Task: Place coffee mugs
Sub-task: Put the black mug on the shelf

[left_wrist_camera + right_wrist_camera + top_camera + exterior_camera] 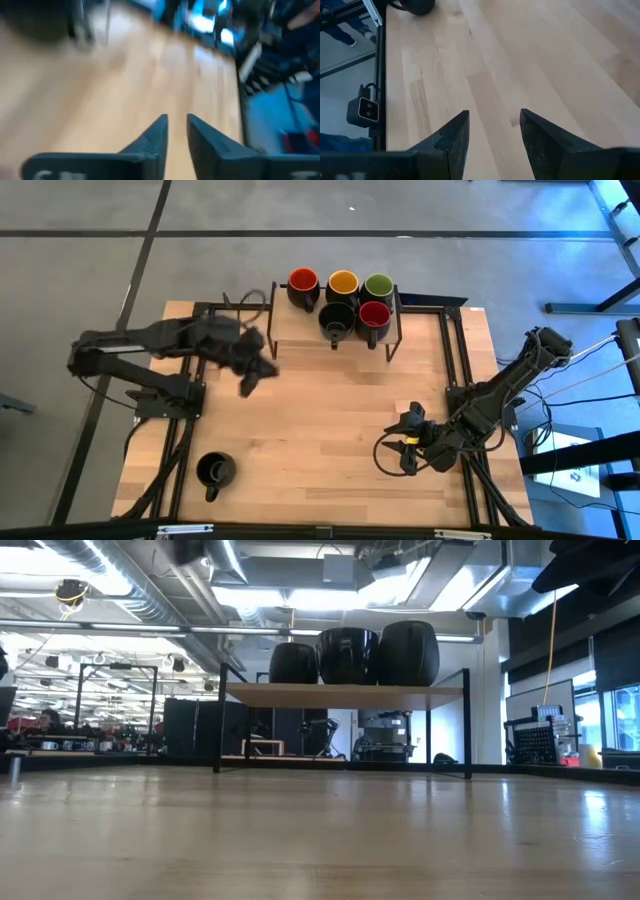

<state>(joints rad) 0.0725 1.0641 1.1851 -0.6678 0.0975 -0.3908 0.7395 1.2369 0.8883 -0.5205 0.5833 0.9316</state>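
Five black mugs stand on the shelf of a black wire rack [393, 330] at the table's far edge. Their insides are red [303, 280], yellow-orange [343, 282], green [378, 285], black [337, 317] and red [374, 314]. The low view shows three dark mug bodies [347, 655] on that shelf. A sixth mug [214, 470], black inside, stands upright near the table's near left corner and also shows in the right wrist view [417, 6]. My left gripper [246, 385] [177, 125] hovers left of the rack, narrowly open and empty. My right gripper [396, 444] [494, 122] waits, open, well above the near right.
The middle of the wooden table [320, 410] is bare wood. Black frame rails [455, 370] run along both sides of the table. A small camera [366, 110] sits at the near edge. Cables [382, 458] loop beside my right gripper.
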